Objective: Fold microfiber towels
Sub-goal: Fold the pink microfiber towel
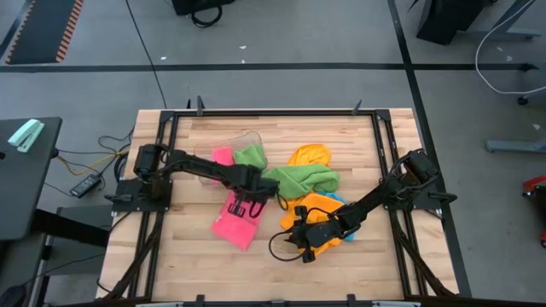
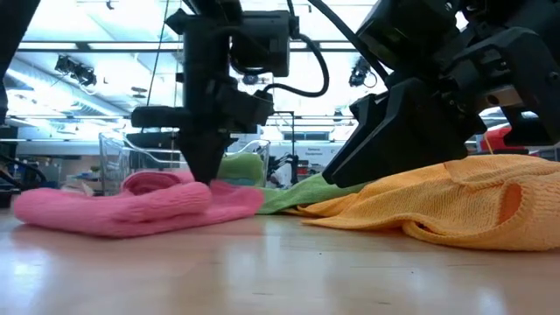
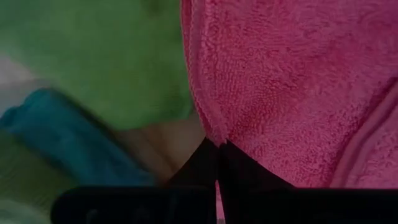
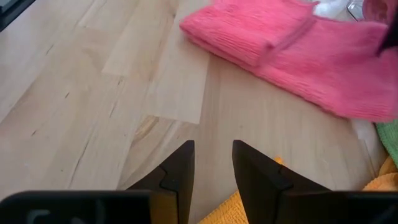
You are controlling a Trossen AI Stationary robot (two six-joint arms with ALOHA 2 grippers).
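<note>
The left gripper [image 1: 248, 207] is pinched closed on an edge of the pink towel [image 1: 236, 223], which lies mid-desk [image 1: 196, 264]. The right gripper [image 1: 300, 242] hovers by the orange towel [image 1: 322, 207] beside it, fingers [image 4: 180, 174] parted, holding nothing. A green towel [image 1: 299, 177] lies behind.

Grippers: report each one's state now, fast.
Left gripper: shut on the pink towel.
Right gripper: open, empty, above the table.
</note>
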